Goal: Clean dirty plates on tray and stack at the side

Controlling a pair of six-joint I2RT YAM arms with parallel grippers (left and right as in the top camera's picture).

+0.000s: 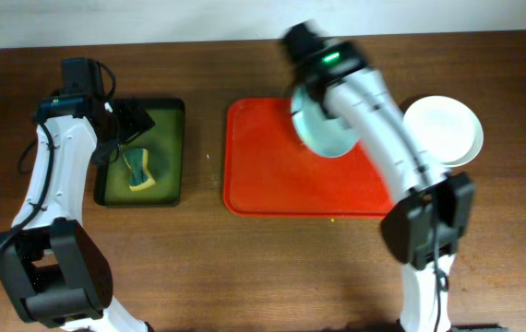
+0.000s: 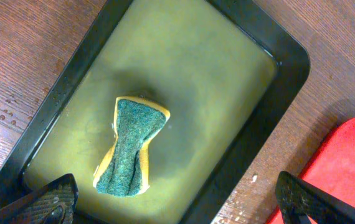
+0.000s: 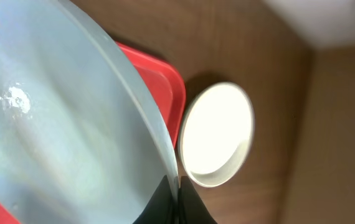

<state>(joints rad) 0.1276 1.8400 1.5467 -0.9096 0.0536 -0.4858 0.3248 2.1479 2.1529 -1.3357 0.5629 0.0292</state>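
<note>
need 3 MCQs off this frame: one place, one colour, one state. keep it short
1. Where is the white plate?
A) on the red tray
B) on the table, right of the red tray
C) in the dark tray

2. What colour is the held plate in the right gripper?
A) white
B) pale blue
C) yellow

3. What is the left gripper doing?
A) open over the sponge
B) shut on the sponge
C) shut on a plate

Answers:
1 B: the white plate sits on bare wood beside the red tray's right edge.
2 B: the rim pinched in the right gripper is pale blue.
3 A: its fingers stand wide apart, and the sponge lies untouched in the dark tray.
</note>
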